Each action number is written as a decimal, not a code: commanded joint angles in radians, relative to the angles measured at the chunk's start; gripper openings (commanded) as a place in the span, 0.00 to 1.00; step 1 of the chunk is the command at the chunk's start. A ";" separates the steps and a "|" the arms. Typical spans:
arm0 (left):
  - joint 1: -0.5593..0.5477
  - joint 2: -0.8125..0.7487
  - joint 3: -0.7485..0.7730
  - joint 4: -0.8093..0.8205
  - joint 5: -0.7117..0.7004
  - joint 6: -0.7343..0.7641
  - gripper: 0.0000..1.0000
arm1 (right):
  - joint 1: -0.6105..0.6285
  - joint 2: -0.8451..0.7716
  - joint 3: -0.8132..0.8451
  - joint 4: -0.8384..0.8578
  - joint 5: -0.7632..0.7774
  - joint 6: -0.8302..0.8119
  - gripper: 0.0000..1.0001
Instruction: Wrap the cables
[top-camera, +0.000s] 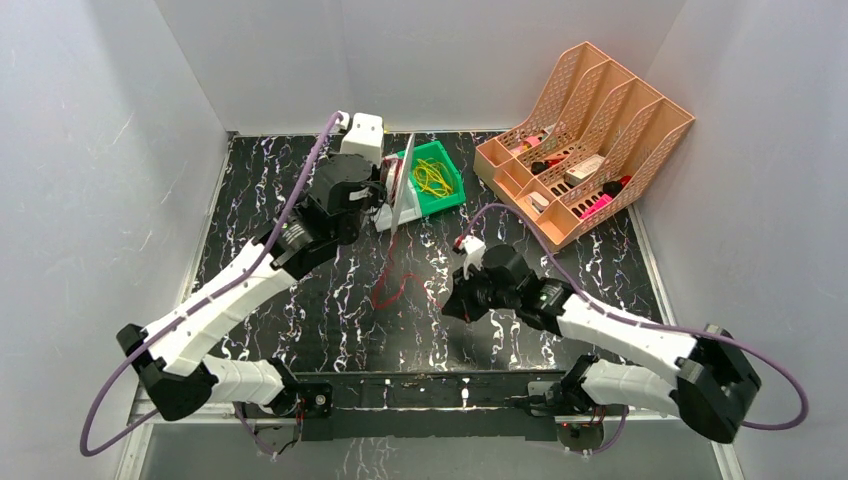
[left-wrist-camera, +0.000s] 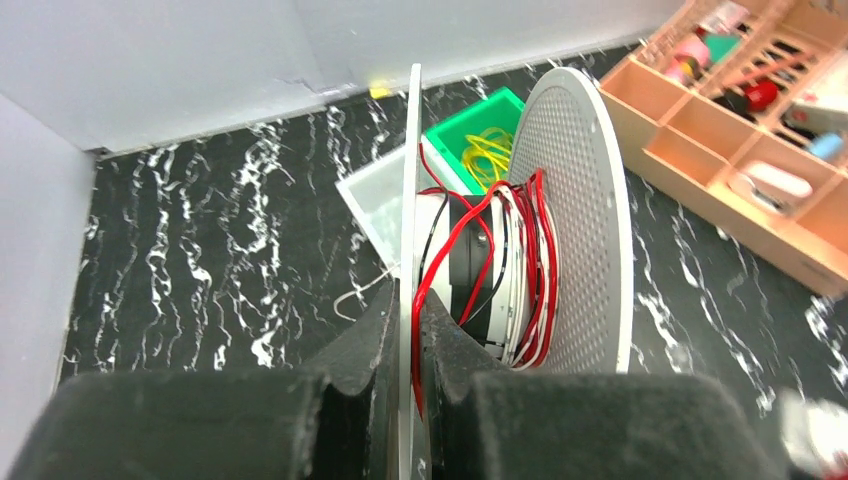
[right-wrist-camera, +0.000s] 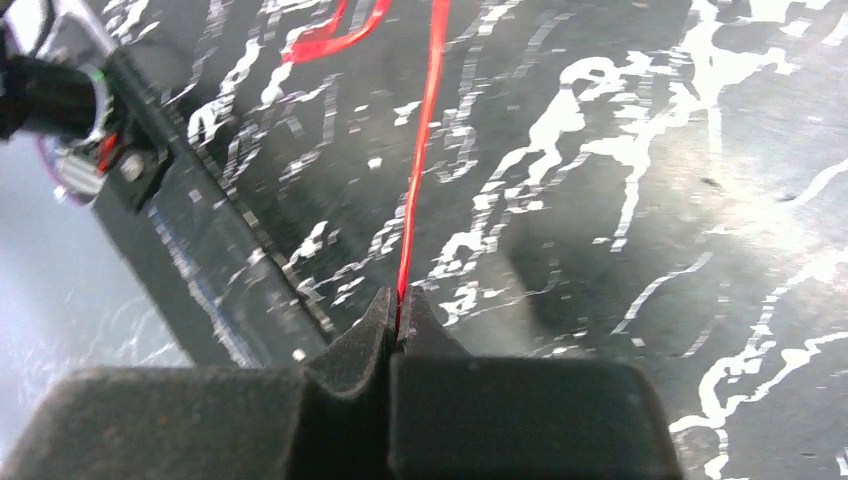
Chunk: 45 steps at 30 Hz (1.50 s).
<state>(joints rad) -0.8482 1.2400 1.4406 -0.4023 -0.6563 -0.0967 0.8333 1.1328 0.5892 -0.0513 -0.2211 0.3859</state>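
The left arm is stretched from the lower left toward the upper centre of the top view, and the left gripper (left-wrist-camera: 408, 325) is clamped on the thin white flange (left-wrist-camera: 411, 180) of an upright cable reel (top-camera: 395, 190). The right arm is bent in from the lower right. The right gripper (right-wrist-camera: 398, 310) is closed, with the red wire (right-wrist-camera: 418, 150) pinched between its fingertips low over the black marbled table (top-camera: 420, 340).

From that pinch the wire is drawn almost straight up the wrist frame. A slack loop lies at the upper left, and further turns are wound on the reel's hub beside a perforated flange (left-wrist-camera: 580, 200).

A green bin (top-camera: 440, 190) holding a yellow wire tangle (top-camera: 432, 177) is set just behind the reel. A peach desk organiser (top-camera: 585, 140) is seen at the upper right.
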 joint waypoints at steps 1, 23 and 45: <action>0.013 0.022 0.003 0.263 -0.187 0.079 0.00 | 0.122 -0.159 0.085 -0.107 0.053 0.001 0.00; 0.041 0.112 -0.251 0.303 -0.201 0.186 0.00 | 0.190 -0.151 0.910 -0.437 0.199 -0.122 0.00; 0.038 -0.169 -0.450 0.012 0.096 0.154 0.00 | 0.189 -0.045 1.121 -0.279 0.784 -0.354 0.00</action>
<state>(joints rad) -0.8131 1.1358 0.9886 -0.3565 -0.6163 0.0502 1.0168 1.0512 1.6379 -0.4385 0.4652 0.0959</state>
